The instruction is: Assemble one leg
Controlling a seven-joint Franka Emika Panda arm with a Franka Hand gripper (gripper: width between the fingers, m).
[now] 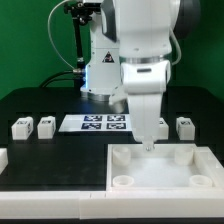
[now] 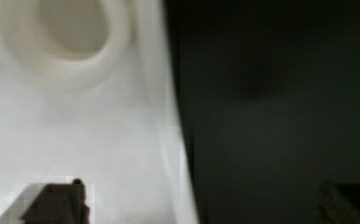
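Note:
The large flat white tray-like piece (image 1: 160, 165) with round corner sockets lies at the front, on the exterior view's right. My gripper (image 1: 147, 142) hangs straight down over its far edge. In the wrist view the gripper (image 2: 203, 205) is open and empty, with one dark fingertip (image 2: 52, 205) over the white piece and the other over the black table. A round socket (image 2: 61, 35) shows close by. Two legs (image 1: 20, 127) (image 1: 45, 125) stand on the exterior view's left. Another leg (image 1: 184, 127) stands on the right, and a further one (image 1: 162, 125) is partly hidden behind the gripper.
The marker board (image 1: 105, 122) lies flat behind the gripper, in front of the arm's base (image 1: 100, 80). Part of another white piece (image 1: 3, 157) shows at the exterior view's left edge. The table (image 1: 60, 160) is black.

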